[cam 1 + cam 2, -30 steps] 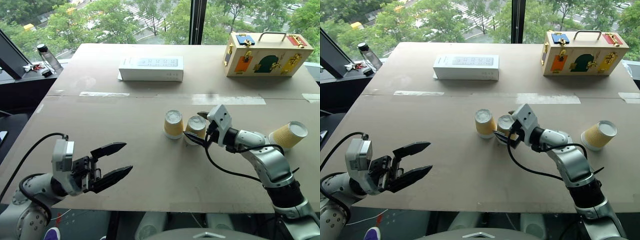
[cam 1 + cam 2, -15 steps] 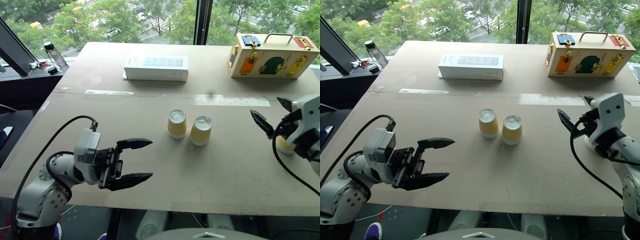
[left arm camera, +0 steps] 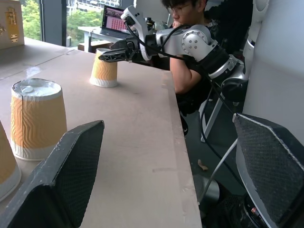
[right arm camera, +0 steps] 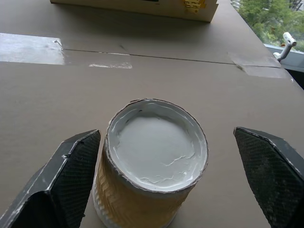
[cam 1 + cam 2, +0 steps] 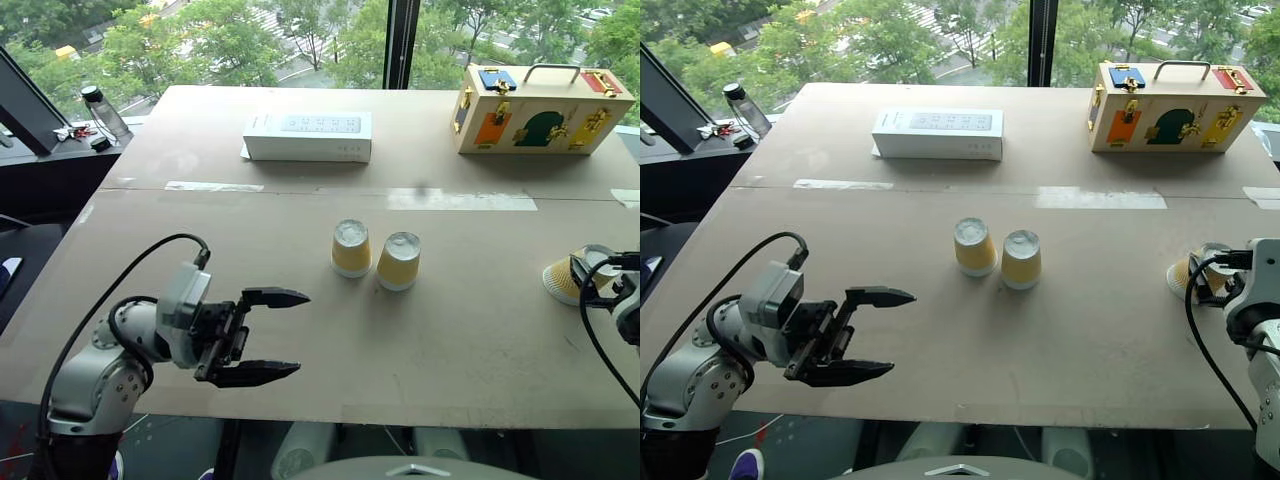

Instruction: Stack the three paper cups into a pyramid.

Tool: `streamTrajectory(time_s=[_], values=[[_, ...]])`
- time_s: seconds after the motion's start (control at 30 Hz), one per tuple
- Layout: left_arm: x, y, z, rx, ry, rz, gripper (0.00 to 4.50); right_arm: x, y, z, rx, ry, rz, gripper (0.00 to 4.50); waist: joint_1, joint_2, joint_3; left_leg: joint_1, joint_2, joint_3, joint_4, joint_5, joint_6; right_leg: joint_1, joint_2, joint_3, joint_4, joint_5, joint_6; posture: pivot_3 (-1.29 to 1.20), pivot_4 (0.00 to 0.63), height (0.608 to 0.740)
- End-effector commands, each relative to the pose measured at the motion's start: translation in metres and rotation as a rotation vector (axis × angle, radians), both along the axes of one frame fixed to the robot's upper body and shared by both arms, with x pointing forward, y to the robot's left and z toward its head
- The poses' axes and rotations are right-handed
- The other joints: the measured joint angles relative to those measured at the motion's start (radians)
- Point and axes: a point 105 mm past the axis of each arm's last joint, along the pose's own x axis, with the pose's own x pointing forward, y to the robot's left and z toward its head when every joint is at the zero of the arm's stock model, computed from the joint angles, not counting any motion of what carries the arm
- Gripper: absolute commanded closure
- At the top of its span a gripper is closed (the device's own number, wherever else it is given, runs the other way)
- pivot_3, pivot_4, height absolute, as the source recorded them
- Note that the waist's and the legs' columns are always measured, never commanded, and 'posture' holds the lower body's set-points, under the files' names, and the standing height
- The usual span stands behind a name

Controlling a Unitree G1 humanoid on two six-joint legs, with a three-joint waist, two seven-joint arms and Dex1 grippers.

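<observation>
Your left gripper (image 5: 272, 335): jaws wide, empty, near-left. Your right gripper (image 4: 161, 190): jaws wide, flanking third inverted yellow-tan ribbed paper cup (image 4: 151, 164), far right. Two matching inverted cups (image 5: 351, 249) (image 5: 399, 261) side by side, table (image 5: 200, 230) centre.

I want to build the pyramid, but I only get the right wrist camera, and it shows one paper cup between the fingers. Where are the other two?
Observer: Two more paper cups stand upside down, side by side in the middle of the table: the left cup and the right cup. Both are off to the robot's left of your cup.
Operator: Is the other hand holding anything?
Observer: No. The left gripper is open and empty, near the table's front edge.
</observation>
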Motion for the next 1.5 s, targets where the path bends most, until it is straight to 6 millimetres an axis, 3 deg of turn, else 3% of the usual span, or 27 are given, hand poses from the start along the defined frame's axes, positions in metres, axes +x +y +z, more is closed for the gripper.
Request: streamTrajectory(time_s=[0.03,0.1,0.17,0.27,0.3,0.37,0.53,0.63,0.7,0.97,1.33,1.37,1.47,1.5], values=[[-0.003,0.002,0.001,-0.001,-0.027,-0.004,0.0,-0.002,-0.009,0.005,0.032,-0.038,-0.054,0.07,0.0,0.0,0.0,0.0,0.0,0.0,0.0,0.0,0.0,0.0,0.0,0.0,0.0,0.0,0.0,0.0,0.15,0.74],[-0.003,0.002,0.0,-0.004,-0.026,-0.001,0.0,0.0,-0.008,0.002,0.045,-0.039,-0.036,0.29,0.0,0.0,0.0,0.0,0.0,0.0,0.0,0.0,0.0,0.0,0.0,0.0,0.0,0.0,0.0,0.0,0.15,0.74],[-0.004,0.002,-0.001,-0.007,-0.024,0.002,0.0,0.003,-0.005,0.001,0.044,-0.045,-0.01,0.89,0.002,0.001,0.001,0.0,0.0,0.0,0.0,0.0,0.0,0.0,0.0,0.0,0.0,0.0,0.0,0.0,0.15,0.74],[-0.004,0.003,-0.002,-0.012,-0.018,0.019,0.0,0.007,0.002,0.005,0.042,-0.065,0.046,2.24,0.003,0.001,0.001,0.0,0.0,0.0,0.0,0.0,0.0,0.0,0.0,0.0,0.0,0.0,0.0,0.0,0.15,0.74],[-0.003,0.003,-0.002,-0.016,-0.016,0.027,0.0,0.008,0.006,0.007,0.036,-0.074,0.071,2.37,0.003,0.001,0.001,0.0,0.0,0.0,0.0,0.0,0.0,0.0,0.0,0.0,0.0,0.0,0.0,0.0,0.15,0.74],[-0.001,0.006,-0.001,-0.032,-0.007,0.059,0.0,0.011,0.023,0.019,0.051,-0.125,0.18,2.37,0.002,0.001,0.001,0.0,0.0,0.0,0.0,0.0,0.0,0.0,0.0,0.0,0.0,0.0,0.0,0.0,0.15,0.74],[0.006,0.022,-0.003,-0.094,0.027,0.213,0.0,0.015,0.106,0.063,0.11,-0.247,0.65,2.37,-0.021,0.003,0.002,0.0,0.0,0.0,0.0,0.0,0.0,0.0,0.0,0.0,0.0,0.0,0.0,0.0,0.15,0.74],[0.009,0.046,-0.009,-0.121,0.021,0.365,0.0,0.019,0.159,0.094,0.127,-0.301,0.914,2.37,-0.032,0.004,0.003,0.001,0.001,0.0,0.0,0.0,0.0,0.0,0.0,-0.001,0.0,0.0,0.0,0.0,0.15,0.74],[0.003,0.062,-0.013,-0.118,0.017,0.44,0.0,0.023,0.188,0.104,0.103,-0.279,1.046,2.37,-0.042,0.003,0.003,0.001,0.002,0.002,0.0,0.0,0.0,-0.001,-0.002,-0.002,0.0,0.0,0.0,0.0,0.15,0.74],[-0.008,0.08,-0.001,-0.135,0.001,0.575,0.0,0.034,0.236,0.098,0.007,-0.182,1.223,2.37,-0.001,-0.003,0.003,-0.003,0.004,-0.001,-0.001,-0.002,-0.002,-0.003,-0.002,-0.008,-0.004,0.0,-0.001,0.0,0.15,0.74],[-0.015,0.074,0.003,-0.134,0.002,0.607,0.0,0.043,0.25,0.081,-0.039,-0.107,1.268,2.37,-0.01,-0.003,0.003,-0.002,0.005,-0.001,0.0,-0.002,-0.002,-0.003,-0.001,-0.007,-0.003,0.001,-0.003,0.0,0.15,0.74],[-0.015,0.072,0.003,-0.135,0.003,0.603,0.0,0.044,0.251,0.079,-0.038,-0.1,1.273,1.35,-0.012,-0.003,0.003,-0.002,0.005,-0.001,-0.001,-0.002,-0.002,-0.003,0.0,-0.007,-0.003,0.001,-0.003,0.0,0.15,0.74],[-0.013,0.068,0.005,-0.138,0.005,0.592,0.0,0.043,0.252,0.08,-0.039,-0.101,1.286,0.14,-0.016,-0.003,0.003,-0.002,0.005,0.0,0.0,-0.002,-0.002,-0.003,0.0,-0.007,-0.003,0.002,-0.004,0.0,0.15,0.74],[-0.012,0.067,0.005,-0.137,0.006,0.589,0.0,0.043,0.25,0.083,-0.046,-0.115,1.279,0.05,-0.017,-0.003,0.003,-0.002,0.005,0.0,0.0,-0.002,-0.002,-0.003,0.0,-0.007,-0.003,0.002,-0.004,0.0,0.15,0.74]])
